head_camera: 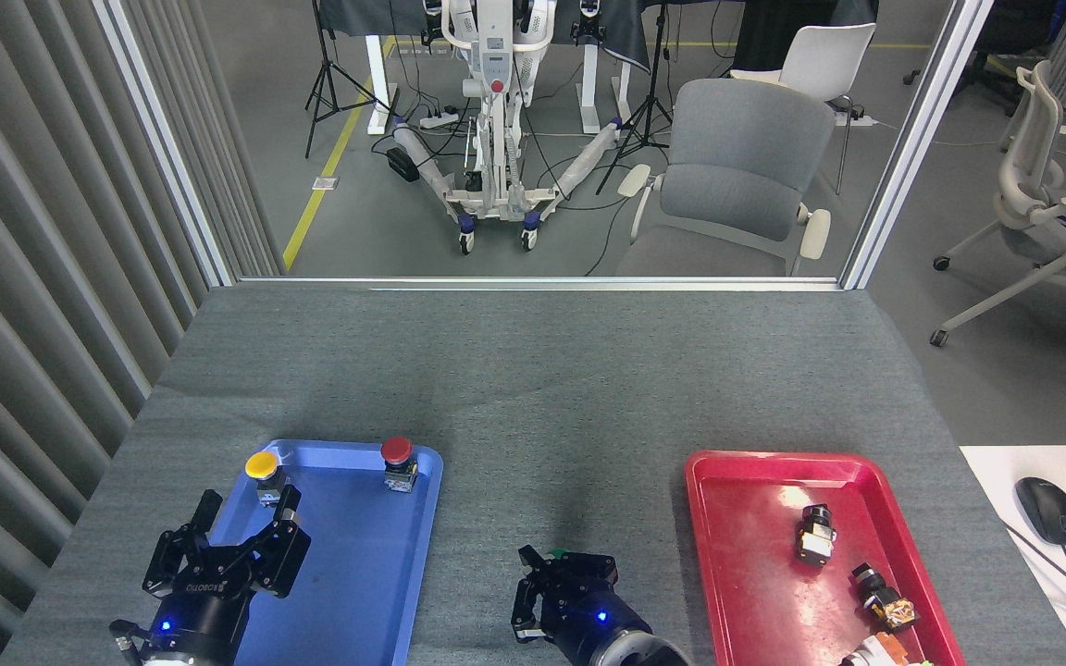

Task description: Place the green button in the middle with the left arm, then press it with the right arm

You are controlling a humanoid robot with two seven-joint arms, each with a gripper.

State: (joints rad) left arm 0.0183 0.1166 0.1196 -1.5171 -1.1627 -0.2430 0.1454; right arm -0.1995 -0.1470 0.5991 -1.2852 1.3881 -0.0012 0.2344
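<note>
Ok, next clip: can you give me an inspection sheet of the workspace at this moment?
Surface: grey felt tabletop, bare in its far half.
Job's things: green button, only a green sliver showing at the right tool's fingertips, between the trays.
Clutter: yellow button and red button at the blue tray's far end; small dark parts in the red tray.
Tools: left tool open over the blue tray, holding nothing; right tool low at the button, opening unclear.
Cables: loose floor cables beyond the table.
Surroundings: grey office chair; computer mouse on a side desk.
</note>
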